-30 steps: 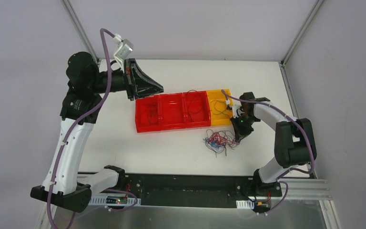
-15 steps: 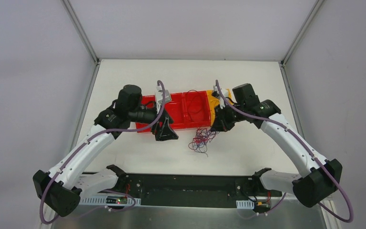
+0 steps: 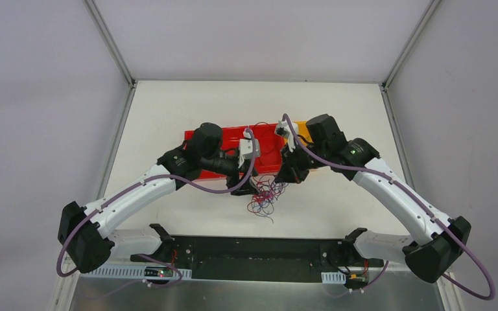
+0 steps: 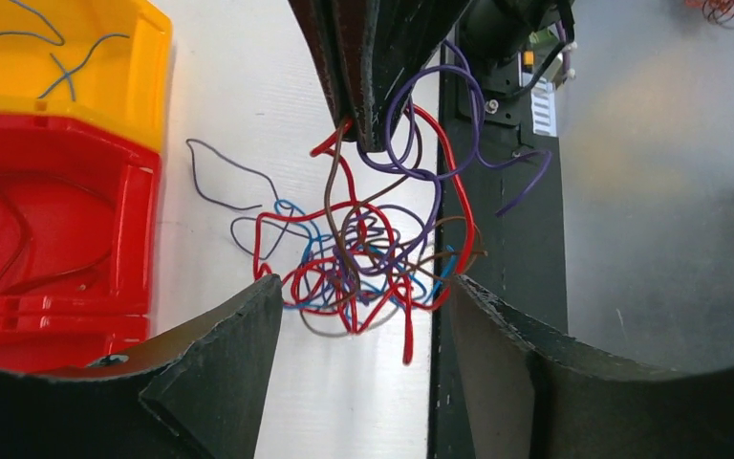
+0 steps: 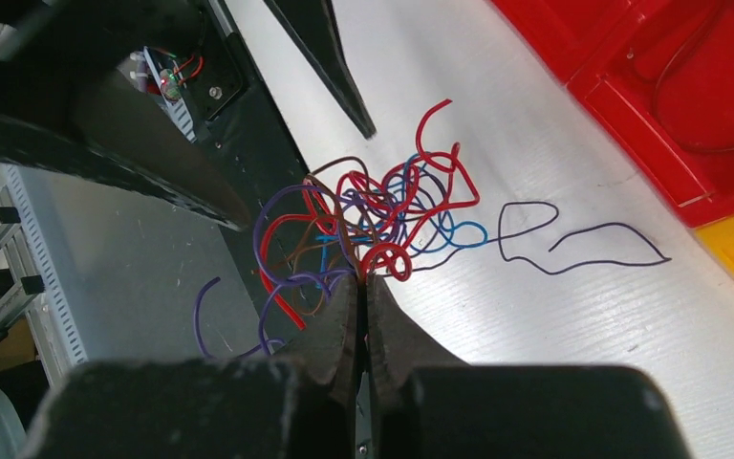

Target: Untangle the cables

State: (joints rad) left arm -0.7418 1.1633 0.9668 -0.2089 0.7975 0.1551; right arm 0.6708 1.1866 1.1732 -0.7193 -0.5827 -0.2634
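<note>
In the right fingers (image 5: 339,330), cables (image 5: 382,210), long axis near-far.

Two arms (image 3: 133,194), one clump of cables (image 3: 264,194), one yellow bin (image 4: 148,86), and red bins (image 4: 139,220) too covered to count.

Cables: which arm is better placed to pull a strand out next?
Left. The right gripper is shut on the cables, anchoring them. The left gripper is open with the clump between its fingers, so it can probably close on a strand and pull.
</note>
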